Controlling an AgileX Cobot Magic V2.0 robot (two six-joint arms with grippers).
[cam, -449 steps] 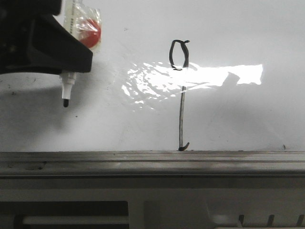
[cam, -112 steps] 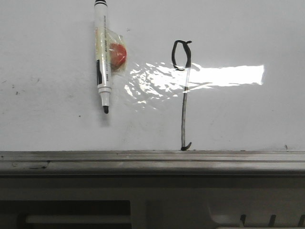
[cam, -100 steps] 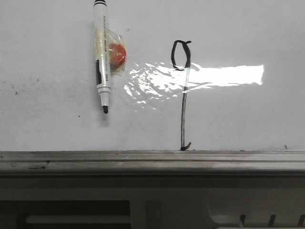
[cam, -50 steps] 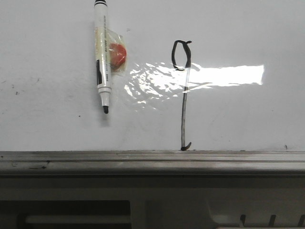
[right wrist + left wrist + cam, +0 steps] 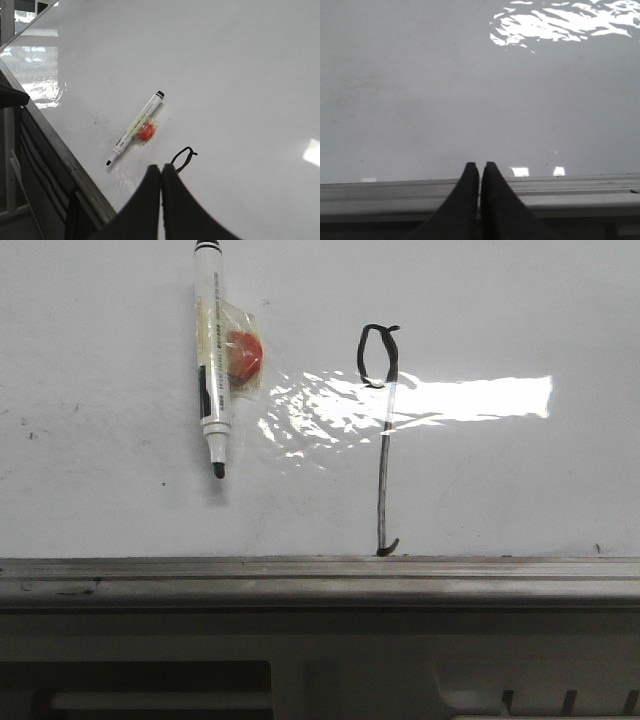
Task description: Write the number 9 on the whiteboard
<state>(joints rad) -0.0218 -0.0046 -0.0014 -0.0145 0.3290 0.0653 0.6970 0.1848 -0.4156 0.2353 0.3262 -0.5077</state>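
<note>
Number 9 (image 5: 381, 440) done on whiteboard (image 5: 500, 480); marker (image 5: 212, 360) lies loose. Left claw (image 5: 480, 172) and right claw (image 5: 160, 175) both closed, empty. Judged finished: just retreat

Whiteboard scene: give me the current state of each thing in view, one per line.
number 9: drawn, loop on top, long stem, small hook.
marker: lying flat on the whiteboard, uncapped, unheld.
left claw: shut, empty, over the grey rail.
right claw: shut, empty.

White marker (image 5: 212, 360) lying uncapped (red blob (image 5: 243, 353) taped on).
</note>
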